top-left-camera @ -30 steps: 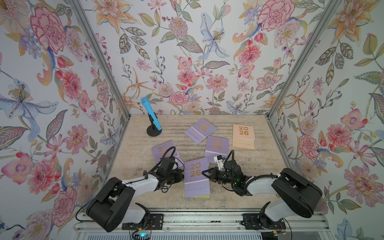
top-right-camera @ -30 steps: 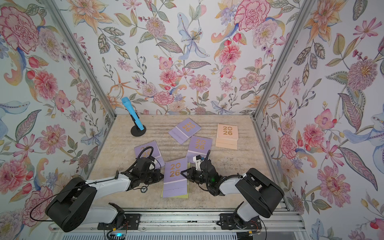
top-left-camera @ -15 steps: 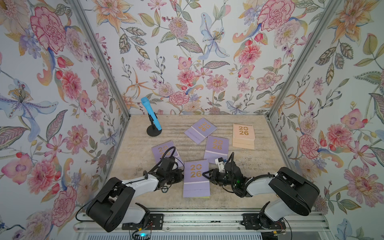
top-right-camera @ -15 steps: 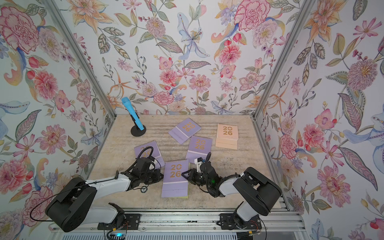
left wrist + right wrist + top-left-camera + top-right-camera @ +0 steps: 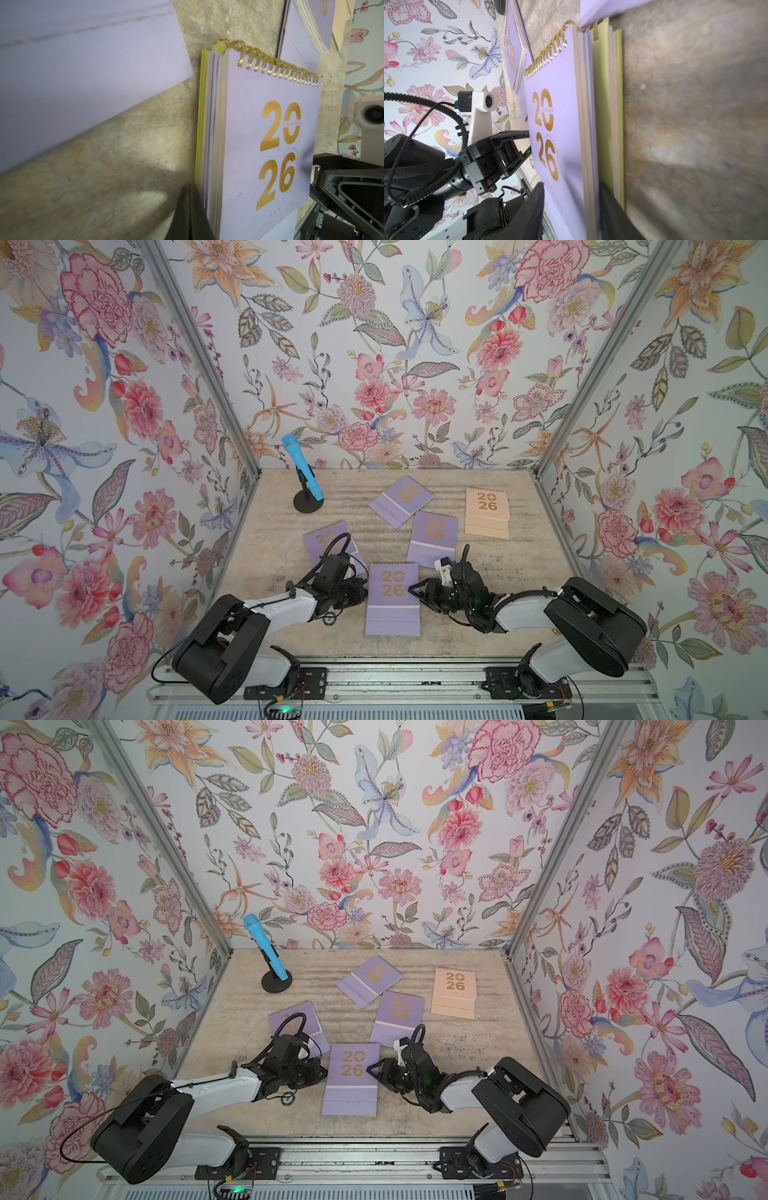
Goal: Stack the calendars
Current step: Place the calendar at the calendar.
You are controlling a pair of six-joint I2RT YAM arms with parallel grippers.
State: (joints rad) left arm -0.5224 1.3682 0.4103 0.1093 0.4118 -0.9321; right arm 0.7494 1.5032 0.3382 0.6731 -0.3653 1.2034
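Observation:
A lavender calendar (image 5: 392,599) lies flat at the front middle on top of a yellow-green calendar (image 5: 604,104), whose edge also shows as a yellow-green strip (image 5: 200,124) in the left wrist view. My left gripper (image 5: 361,591) is shut and empty, its tip (image 5: 190,191) against the stack's left side. My right gripper (image 5: 415,591) is open at the stack's right edge; its jaws (image 5: 571,187) straddle the lavender calendar without pressing it. Further back lie three lavender calendars (image 5: 401,501) (image 5: 432,537) (image 5: 328,543) and a peach calendar (image 5: 487,512).
A blue microphone (image 5: 303,472) on a black stand is at the back left. Floral walls close in the beige table (image 5: 519,614) on three sides. The left arm's cable (image 5: 332,545) loops over the near-left lavender calendar.
The right gripper has opened and let go of the front lavender calendar, which has settled flat and squarer over the yellow-green one. The left gripper stays shut in place.

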